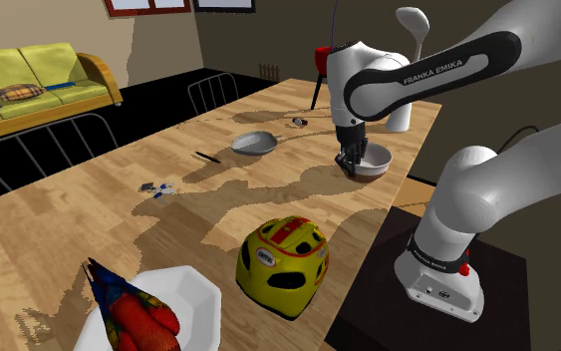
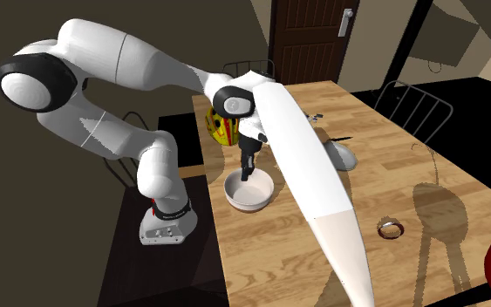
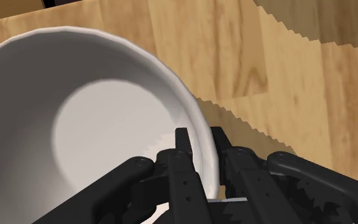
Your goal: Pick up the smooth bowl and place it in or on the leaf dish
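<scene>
Gripper is clamping the rim of the white bowl, one finger inside, one outside, for lifting off the table at the shoulder view's right, grey leaf dish lying to its left.

Shoulder view: bare tabletop btwn white bowl, rim clasped by gripper, and grey dish to its left. Nothing stands in that lane. Tall white object just far of bowl, blocks that side. Small ring lies far of the lane, flat. Dark pen + keys lie left of dish, low. Yellow helmet on near side, bulky, well apart from lane.
</scene>
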Tool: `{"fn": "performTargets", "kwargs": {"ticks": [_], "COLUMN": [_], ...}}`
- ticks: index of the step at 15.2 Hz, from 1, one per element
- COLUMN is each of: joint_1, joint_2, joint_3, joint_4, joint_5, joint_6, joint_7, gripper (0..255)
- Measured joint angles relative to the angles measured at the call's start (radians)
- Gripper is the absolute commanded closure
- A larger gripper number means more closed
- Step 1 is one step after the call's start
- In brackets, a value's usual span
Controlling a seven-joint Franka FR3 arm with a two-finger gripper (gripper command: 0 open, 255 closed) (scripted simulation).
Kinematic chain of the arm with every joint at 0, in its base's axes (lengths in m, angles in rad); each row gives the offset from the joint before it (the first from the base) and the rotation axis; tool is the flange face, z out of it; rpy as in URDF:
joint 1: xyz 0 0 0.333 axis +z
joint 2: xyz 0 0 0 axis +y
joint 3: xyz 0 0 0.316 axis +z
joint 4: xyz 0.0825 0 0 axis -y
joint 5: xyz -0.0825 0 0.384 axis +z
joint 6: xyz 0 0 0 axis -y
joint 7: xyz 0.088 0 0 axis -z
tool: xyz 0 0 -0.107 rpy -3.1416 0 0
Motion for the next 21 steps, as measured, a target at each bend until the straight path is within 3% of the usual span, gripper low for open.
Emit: {"fn": "performTargets", "kwargs": {"ticks": [7,21], "joint_1": [0.0,0.002], "joint_2": [-0.002,-0.045], "joint_3": [0.0,0.005], "joint_4": [0.005,0.163], "joint_5": [0.001,0.01], "joint_6": [-0.007,-0.206], "joint_7": [-0.001,-0.023], "gripper": [255,255]}}
